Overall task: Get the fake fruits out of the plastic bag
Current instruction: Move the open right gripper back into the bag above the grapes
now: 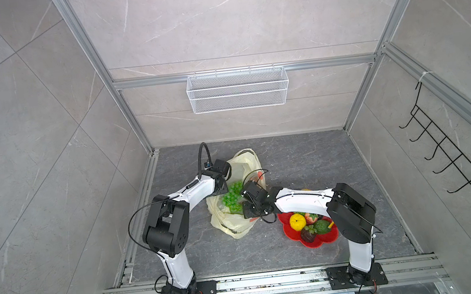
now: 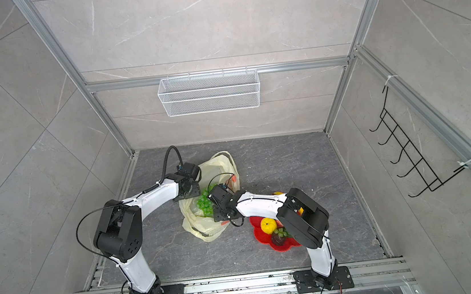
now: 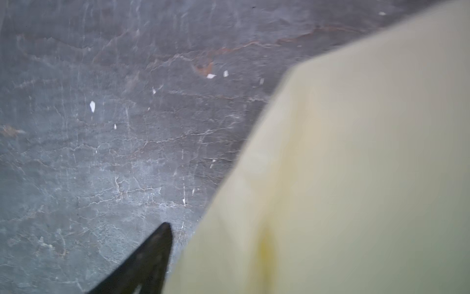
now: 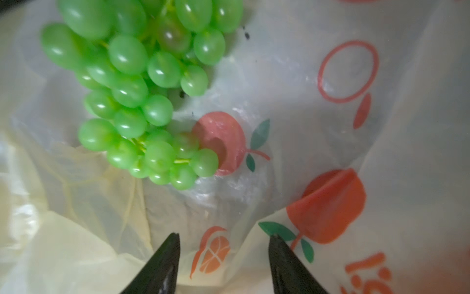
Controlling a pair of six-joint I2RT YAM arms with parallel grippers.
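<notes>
Right tool point(image 4: 225, 235) parted, grapes point(image 4: 129, 91) inside bag point(image 4: 279, 63)

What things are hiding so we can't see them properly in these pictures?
- Left claw: left wrist view shows one finger; the blurry plastic bag covers the other, so open or shut is unclear.
- Red plate: in both top views the right arm hides part of it and its fake fruits.
- Green grape bunch: right wrist view's edge cuts it off.

Plastic bag point(image 3: 356, 165) blurred across the left wrist view; grape bunch point(image 4: 132, 84) cut off at the right wrist view's edge.
</notes>
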